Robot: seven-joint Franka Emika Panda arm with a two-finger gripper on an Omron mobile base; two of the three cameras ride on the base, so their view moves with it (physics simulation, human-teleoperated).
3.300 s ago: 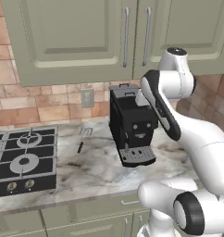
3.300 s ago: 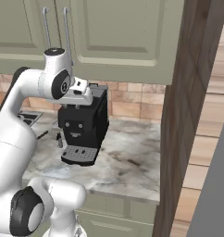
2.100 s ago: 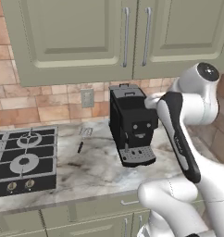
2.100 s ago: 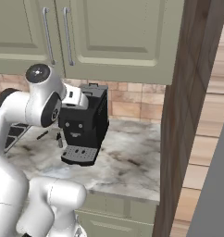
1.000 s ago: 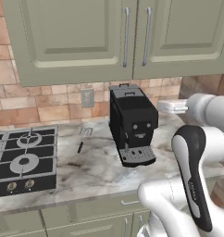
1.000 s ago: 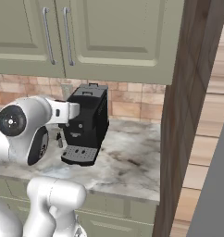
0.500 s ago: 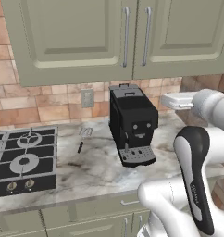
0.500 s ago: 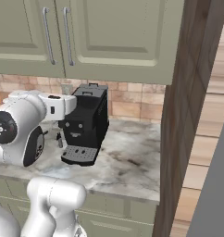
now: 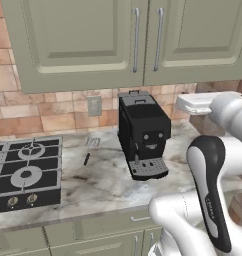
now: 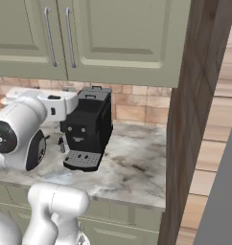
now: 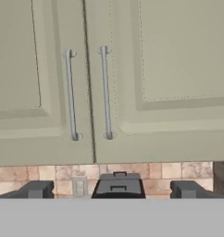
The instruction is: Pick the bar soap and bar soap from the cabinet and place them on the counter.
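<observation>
The sage-green wall cabinet (image 9: 88,45) (image 10: 113,38) (image 11: 155,69) hangs above the counter with both doors closed, so both bar soaps are hidden. Its two long silver handles (image 11: 106,92) meet at the middle seam. My gripper (image 11: 111,190) is open and holds nothing; its two dark fingertips (image 11: 36,190) stand wide apart at the bottom of the hand view. It faces the doors from a distance, below the handles. The white hand (image 9: 195,102) (image 10: 53,103) hovers in front of the coffee machine, back toward the base.
A black coffee machine (image 9: 143,132) (image 10: 87,129) stands on the counter under the cabinet seam. A black gas hob (image 9: 23,172) lies to the left, with a small dark utensil (image 9: 88,155) beside it. A brown wooden side panel (image 10: 194,119) closes the right end.
The arm has swung back from the coffee machine toward the base, and the hand has risen and levelled to face the closed cabinet doors.
</observation>
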